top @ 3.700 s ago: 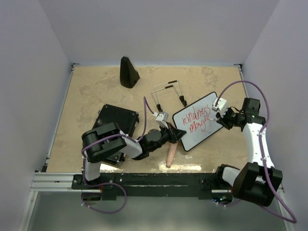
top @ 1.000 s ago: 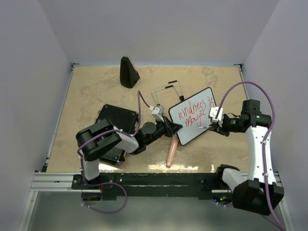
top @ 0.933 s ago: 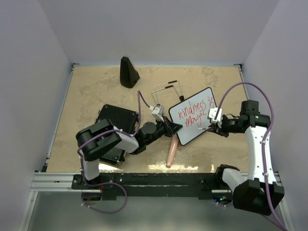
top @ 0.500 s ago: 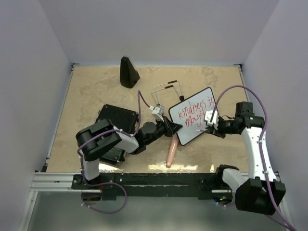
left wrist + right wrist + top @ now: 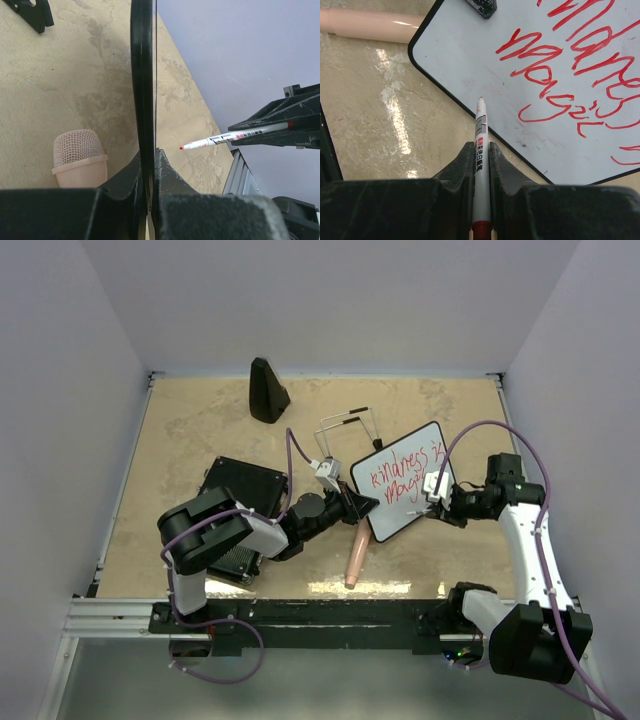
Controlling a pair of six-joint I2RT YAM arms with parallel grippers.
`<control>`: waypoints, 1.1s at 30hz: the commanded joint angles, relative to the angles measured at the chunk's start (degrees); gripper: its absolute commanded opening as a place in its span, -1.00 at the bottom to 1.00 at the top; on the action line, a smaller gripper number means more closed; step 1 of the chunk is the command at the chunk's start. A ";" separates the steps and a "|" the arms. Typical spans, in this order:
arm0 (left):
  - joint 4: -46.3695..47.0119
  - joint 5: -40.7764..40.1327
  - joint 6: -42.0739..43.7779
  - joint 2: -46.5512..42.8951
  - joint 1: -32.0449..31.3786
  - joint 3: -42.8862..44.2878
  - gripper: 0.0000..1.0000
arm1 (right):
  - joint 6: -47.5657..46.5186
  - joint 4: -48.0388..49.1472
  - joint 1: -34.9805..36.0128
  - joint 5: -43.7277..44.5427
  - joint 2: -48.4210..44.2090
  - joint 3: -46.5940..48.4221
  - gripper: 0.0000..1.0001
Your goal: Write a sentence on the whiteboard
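Hands first, nearest me: my left hand [image 5: 360, 506] was clamped on the left edge of the board [image 5: 392, 518], holding it tilted near the middle of the counter [image 5: 200, 440]. My right hand [image 5: 481, 149] was clamped on the marker [image 5: 480, 127]. The marker's red tip hung by the board's lower edge, apart from the surface. Red words, something like "kindness is magic", ran across the board in two lines. I judged the sentence about finished, with perhaps a last stroke and setting things down left. Beyond the board lay the wire stand [image 5: 345, 425].
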 commanded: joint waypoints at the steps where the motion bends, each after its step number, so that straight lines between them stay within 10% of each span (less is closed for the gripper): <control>1: 5.47 0.80 -0.04 -1.66 0.35 1.74 -1.00 | -0.09 1.03 0.23 -0.09 -0.09 -0.10 -1.00; 33: 6.26 0.62 0.93 -1.84 -0.62 0.50 -1.00 | -3.78 -1.61 0.31 -0.70 0.08 -0.46 -1.00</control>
